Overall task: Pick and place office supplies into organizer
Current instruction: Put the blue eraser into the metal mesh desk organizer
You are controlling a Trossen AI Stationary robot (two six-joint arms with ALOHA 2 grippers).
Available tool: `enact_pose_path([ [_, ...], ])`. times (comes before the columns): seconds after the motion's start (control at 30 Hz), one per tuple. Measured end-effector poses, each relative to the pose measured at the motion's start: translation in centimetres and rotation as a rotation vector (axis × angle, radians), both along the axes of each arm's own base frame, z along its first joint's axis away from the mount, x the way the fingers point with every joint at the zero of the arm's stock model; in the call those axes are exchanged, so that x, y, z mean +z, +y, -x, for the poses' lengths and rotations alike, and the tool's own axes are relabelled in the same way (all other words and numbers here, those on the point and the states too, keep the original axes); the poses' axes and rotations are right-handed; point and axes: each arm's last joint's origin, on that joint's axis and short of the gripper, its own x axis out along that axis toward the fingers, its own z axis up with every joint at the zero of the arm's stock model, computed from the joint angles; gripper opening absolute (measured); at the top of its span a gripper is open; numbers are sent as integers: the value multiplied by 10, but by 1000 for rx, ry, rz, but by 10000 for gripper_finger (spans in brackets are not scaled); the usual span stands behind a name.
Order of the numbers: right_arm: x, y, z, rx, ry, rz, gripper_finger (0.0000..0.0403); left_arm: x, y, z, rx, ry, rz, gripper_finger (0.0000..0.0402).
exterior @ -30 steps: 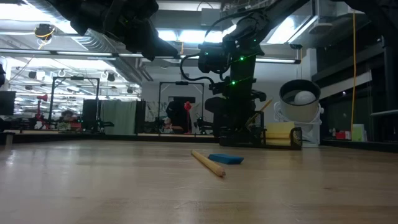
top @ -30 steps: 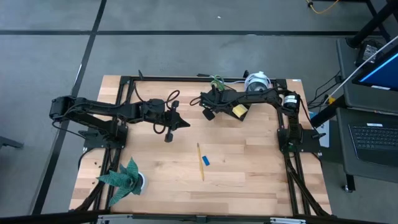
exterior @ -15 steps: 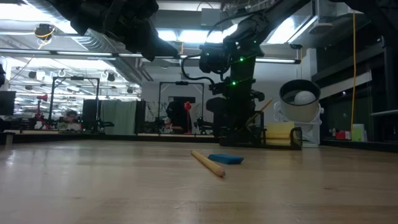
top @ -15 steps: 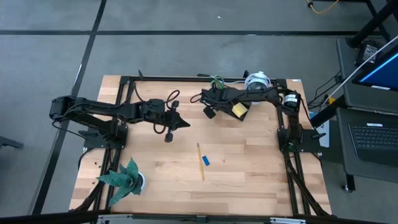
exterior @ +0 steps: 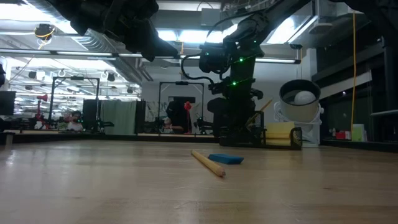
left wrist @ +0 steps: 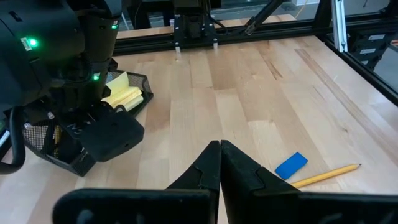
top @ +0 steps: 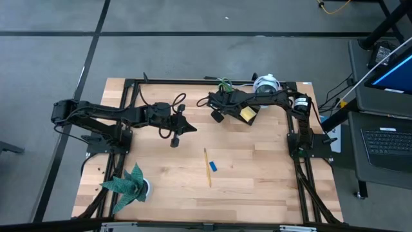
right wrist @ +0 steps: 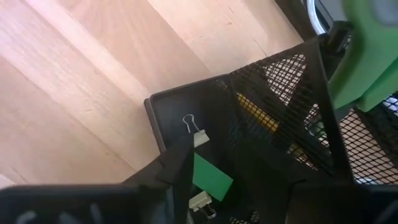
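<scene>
The black mesh organizer (top: 244, 108) stands near the table's far edge, with a yellow sticky-note pad (left wrist: 121, 96) and green scissors handles (right wrist: 367, 56) in it. My right gripper (right wrist: 211, 152) hangs over its front tray (right wrist: 171, 109), part open around a small green piece (right wrist: 211, 177). Two binder clips (right wrist: 199, 138) lie in that tray. A yellow pencil (top: 207, 166) and a blue block (top: 213, 166) lie side by side mid-table. My left gripper (top: 193, 128) is shut and hovers left of the organizer, above bare wood. My right gripper has the green piece (right wrist: 214, 180) between its two fingers, one finger (right wrist: 177, 165) on each side. It comes from above, pointing down into the organizer's front tray. Whether the piece is lifted clear or rests on the tray floor cannot be told.
A round white desk lamp (top: 265, 84) stands just behind the organizer. A green paper plant (top: 132, 183) sits at the near left corner. A black frame (top: 129, 84) runs along the table's edges. Bare wood lies around the pencil (left wrist: 323, 177) and blue block (left wrist: 291, 165).
My right gripper has edged slightly toward the table's far edge over the organizer, then kept still. Nothing else has moved.
</scene>
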Motion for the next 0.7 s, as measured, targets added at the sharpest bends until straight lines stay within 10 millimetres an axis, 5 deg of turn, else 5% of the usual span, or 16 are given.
enact_pose_path([
  [0.2,5,1,-1,6,-1,-32,144,0,0,0,1,0,2,5],
  [0.37,19,7,-8,36,-25,-89,96,0,0,0,0,0,0,1],
  [0.5,31,22,-16,96,-15,-92,18,0,0,0,-30,-3,-71,3],
  [0.7,46,64,-24,195,31,-104,6,1,0,0,-50,-13,-122,1],
])
